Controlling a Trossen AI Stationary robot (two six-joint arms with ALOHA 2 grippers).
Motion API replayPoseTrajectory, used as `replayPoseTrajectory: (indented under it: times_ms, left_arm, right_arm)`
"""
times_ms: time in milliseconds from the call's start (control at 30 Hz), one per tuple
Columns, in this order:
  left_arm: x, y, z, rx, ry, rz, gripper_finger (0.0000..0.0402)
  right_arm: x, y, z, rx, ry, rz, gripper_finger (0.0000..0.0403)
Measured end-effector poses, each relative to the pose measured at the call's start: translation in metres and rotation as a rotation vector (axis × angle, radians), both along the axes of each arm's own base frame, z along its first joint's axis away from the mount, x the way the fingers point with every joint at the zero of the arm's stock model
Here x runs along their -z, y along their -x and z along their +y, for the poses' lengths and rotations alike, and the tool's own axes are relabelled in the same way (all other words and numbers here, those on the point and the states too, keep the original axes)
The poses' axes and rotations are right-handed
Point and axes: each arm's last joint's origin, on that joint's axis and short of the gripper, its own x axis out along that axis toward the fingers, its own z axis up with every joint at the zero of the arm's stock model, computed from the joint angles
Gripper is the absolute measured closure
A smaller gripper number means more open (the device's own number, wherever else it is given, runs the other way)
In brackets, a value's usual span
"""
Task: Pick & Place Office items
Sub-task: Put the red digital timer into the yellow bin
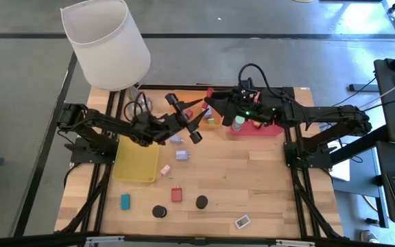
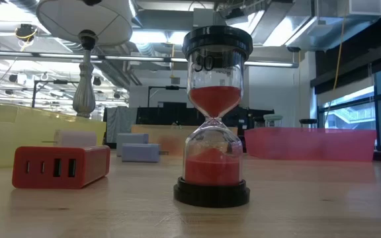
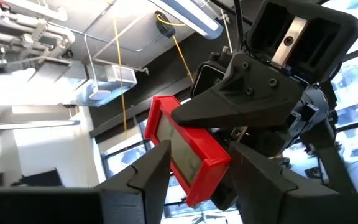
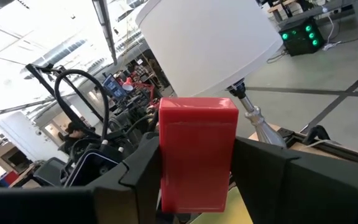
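A red block [image 4: 197, 155] is held up above the far middle of the table, with my right gripper [image 4: 194, 180] shut on it. In the high view the block [image 1: 209, 91] shows as a small red spot at my right gripper [image 1: 211, 103]. My left gripper [image 3: 197, 180] points slantwise up at the block [image 3: 188, 152] from the table's left. It is open, with one finger on each side of the block's near end. Other office items lie on the near half of the table: a red block [image 1: 176, 194], two black discs [image 1: 159, 212], a teal block [image 1: 125, 201] and a white tag [image 1: 243, 221]. My right gripper pinches the red block's two opposite sides [image 4: 166, 168] between its two fingers, level, from the table's right. The block's free end [image 4: 197, 109] sticks out past the fingertips, and it is lifted clear of the table. My left gripper's fingers [image 3: 154, 168] stand close beside the block; whether they touch it I cannot tell.
A white-shaded lamp [image 1: 105, 44] stands at the far left corner. The yellow tray [image 1: 136, 161] lies under my left arm and the red tray [image 1: 256, 129] under my right. In the low view an hourglass with red sand [image 2: 215, 112] and a red charger block [image 2: 61, 165] stand close.
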Motion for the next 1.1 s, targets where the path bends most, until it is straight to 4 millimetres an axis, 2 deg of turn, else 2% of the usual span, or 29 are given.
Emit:
replayPoseTrajectory:
  times_ms: [367,567,900,1100]
  left_arm:
    - [0.0013,-0.0024,0.0093,0.12,0.056,-0.033,0.026]
    - [0.0018,-0.0024,0.0098,0.099,0.071,-0.031,0.0274]
    - [0.0019,-0.0021,0.0103,0.055,0.053,-0.017,0.032]
    - [0.002,-0.0021,0.0105,0.034,0.026,-0.001,0.0326]
  right_arm:
    - [-0.0002,0.0,-0.0002,0.01,0.027,0.005,0.0234]
    - [-0.0001,-0.0001,-0.0005,0.017,0.029,0.006,0.0234]
    - [-0.0004,0.0,-0.0009,0.026,0.031,0.004,0.0233]
    - [-0.0007,0.0002,-0.0009,0.032,0.031,0.002,0.0199]
